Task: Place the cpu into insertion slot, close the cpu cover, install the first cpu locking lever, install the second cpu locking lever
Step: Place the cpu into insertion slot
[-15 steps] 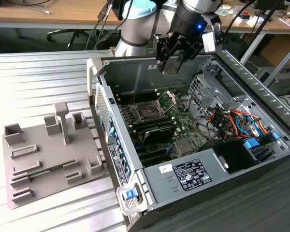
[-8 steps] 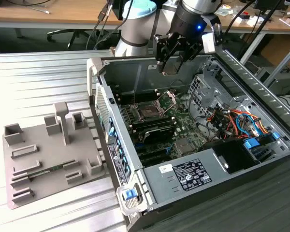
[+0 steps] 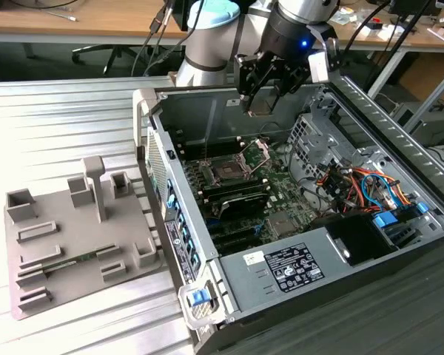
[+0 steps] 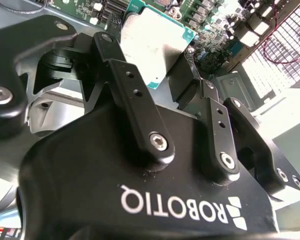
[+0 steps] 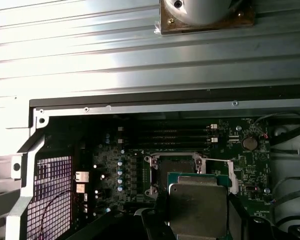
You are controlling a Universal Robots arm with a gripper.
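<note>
claw [image 3: 260, 95]: pinching cpu [image 3: 260, 106] by two opp. edges, chip flat.
slot: insertion slot [image 3: 227, 171] bare, well below cpu, off toward exterior view's left.
cover: cpu cover [image 3: 257, 151] tipped up, open.
first wrist view: cpu overlaps slot edge, not centred.
second wrist view: fingers [image 4: 106, 44] tight on chip.

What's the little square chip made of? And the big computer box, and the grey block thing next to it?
The cpu: top looks like dull silvery metal; its rim is green, like circuit board. The computer case: seemingly bare grey sheet metal, with folded edges and punched holes. The grey holder beside it: probably plastic, matte and evenly coloured.
</note>
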